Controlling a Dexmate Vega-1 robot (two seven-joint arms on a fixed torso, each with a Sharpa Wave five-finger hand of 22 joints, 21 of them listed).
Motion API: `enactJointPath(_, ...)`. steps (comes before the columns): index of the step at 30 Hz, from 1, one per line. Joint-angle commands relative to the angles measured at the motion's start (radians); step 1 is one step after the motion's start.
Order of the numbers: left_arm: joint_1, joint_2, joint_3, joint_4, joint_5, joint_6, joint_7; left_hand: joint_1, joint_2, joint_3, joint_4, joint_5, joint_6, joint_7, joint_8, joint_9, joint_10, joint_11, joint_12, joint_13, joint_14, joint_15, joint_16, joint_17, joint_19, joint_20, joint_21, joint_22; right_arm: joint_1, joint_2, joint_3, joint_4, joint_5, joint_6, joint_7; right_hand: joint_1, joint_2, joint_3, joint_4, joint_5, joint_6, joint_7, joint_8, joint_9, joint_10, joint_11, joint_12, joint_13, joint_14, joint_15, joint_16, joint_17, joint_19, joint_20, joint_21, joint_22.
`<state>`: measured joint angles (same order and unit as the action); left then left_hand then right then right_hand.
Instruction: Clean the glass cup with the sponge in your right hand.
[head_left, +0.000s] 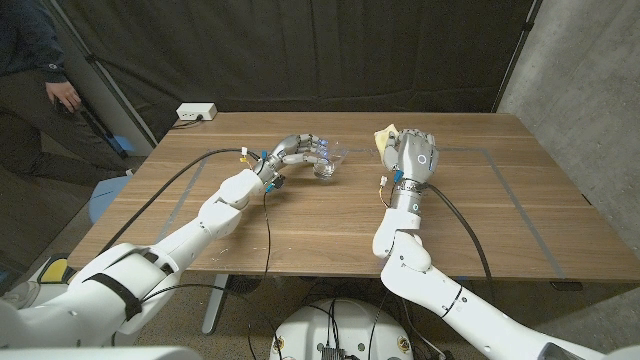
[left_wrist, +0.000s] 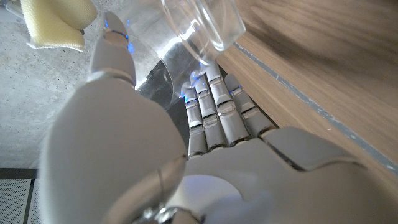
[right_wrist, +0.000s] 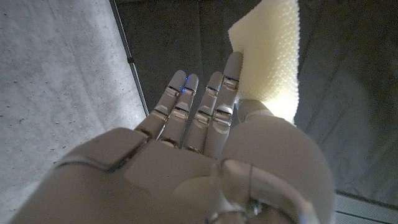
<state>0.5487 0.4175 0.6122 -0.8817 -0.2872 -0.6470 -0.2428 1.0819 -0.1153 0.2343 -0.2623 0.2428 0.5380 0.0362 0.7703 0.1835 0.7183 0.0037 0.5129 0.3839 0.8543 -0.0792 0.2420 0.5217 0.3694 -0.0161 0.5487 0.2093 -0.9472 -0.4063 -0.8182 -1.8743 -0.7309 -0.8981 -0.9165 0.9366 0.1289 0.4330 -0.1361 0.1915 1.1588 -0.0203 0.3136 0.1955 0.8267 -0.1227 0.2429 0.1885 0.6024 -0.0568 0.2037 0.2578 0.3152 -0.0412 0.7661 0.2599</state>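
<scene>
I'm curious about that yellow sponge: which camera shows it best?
The right wrist view: the sponge is large and close, its texture clear, held by the right hand. The head view shows a small yellow patch behind that hand; the left wrist view shows it at the picture's corner.

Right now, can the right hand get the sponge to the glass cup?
Probably yes. The right hand holds the sponge raised, and the left hand holds the glass cup tilted over the table. Nothing stands in the gap between them.
</scene>
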Motion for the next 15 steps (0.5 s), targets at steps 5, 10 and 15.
enactJointPath(5,-0.006,-0.005,0.014,0.044,0.028,-0.023,0.025,0.204,0.201,0.123,0.111,0.009,0.224,-0.153,0.181,0.003,0.199,-0.190,0.016,0.045,0.035,-0.160,0.007,0.008,-0.005,-0.003,0.009,0.000,0.130,-0.066,-0.192,0.055,-0.193,-0.265,0.335,-0.003,-0.004,-0.003,0.004,0.007,-0.009,-0.022,-0.004,0.001,0.002,-0.008,-0.002,0.004,-0.011,-0.127,0.000,0.005,-0.012,-0.040,0.010,-0.002)
enactJointPath(10,-0.005,-0.002,0.024,0.063,0.064,-0.042,0.062,0.208,0.200,0.122,0.110,0.009,0.225,-0.150,0.179,0.003,0.200,-0.190,0.015,0.045,0.036,-0.160,0.007,0.011,-0.006,-0.005,0.011,0.000,0.145,-0.061,-0.211,0.078,-0.199,-0.273,0.366,-0.005,-0.004,-0.004,0.005,0.007,-0.010,-0.025,-0.005,0.001,0.004,-0.008,-0.002,0.004,-0.011,-0.128,0.000,0.004,-0.014,-0.039,0.011,-0.004)
enactJointPath(15,-0.008,-0.004,0.033,0.088,0.087,-0.063,0.082,0.211,0.200,0.121,0.111,0.009,0.227,-0.152,0.177,0.003,0.199,-0.189,0.013,0.045,0.035,-0.160,0.006,0.013,-0.008,-0.006,0.013,0.000,0.145,-0.054,-0.212,0.086,-0.201,-0.271,0.363,-0.006,-0.005,-0.005,0.005,0.007,-0.009,-0.024,-0.006,0.001,0.004,-0.008,-0.003,0.004,-0.011,-0.127,0.000,0.004,-0.016,-0.039,0.013,-0.007)
